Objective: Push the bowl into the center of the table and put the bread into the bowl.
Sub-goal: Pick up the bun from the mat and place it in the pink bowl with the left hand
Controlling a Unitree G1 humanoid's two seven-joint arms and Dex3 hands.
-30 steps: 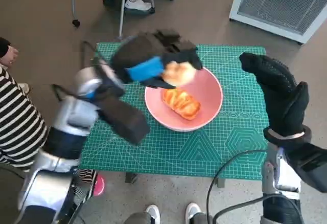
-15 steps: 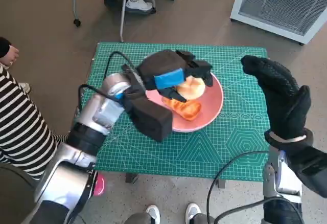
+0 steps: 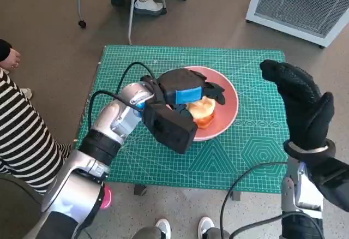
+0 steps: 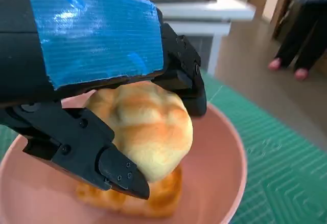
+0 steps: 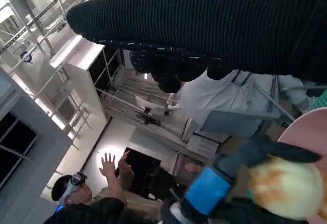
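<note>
A pink bowl (image 3: 226,94) sits near the middle of the green mat. My left hand (image 3: 182,89) reaches into it and grips a pale round bun (image 3: 202,107) low over an orange-glazed bread (image 3: 204,121) lying in the bowl. In the left wrist view the black fingers (image 4: 110,165) clasp the bun (image 4: 148,124) above the glazed bread (image 4: 153,201) and the bowl's rim (image 4: 240,157). My right hand (image 3: 299,102) is raised to the right of the bowl, fingers apart, holding nothing. The right wrist view shows the glove (image 5: 214,24), and the left hand (image 5: 240,175) with the bun (image 5: 286,188).
The green cutting mat (image 3: 163,162) covers the small table. A person in a striped sleeve (image 3: 16,130) sits at the left. Chair legs and feet (image 3: 144,1) stand beyond the far edge, a white unit (image 3: 305,4) at the back right. Shoes (image 3: 182,228) show by the near edge.
My left hand has carried the bun rightward and down into the bowl, over the glazed bread. The right hand has barely moved.
</note>
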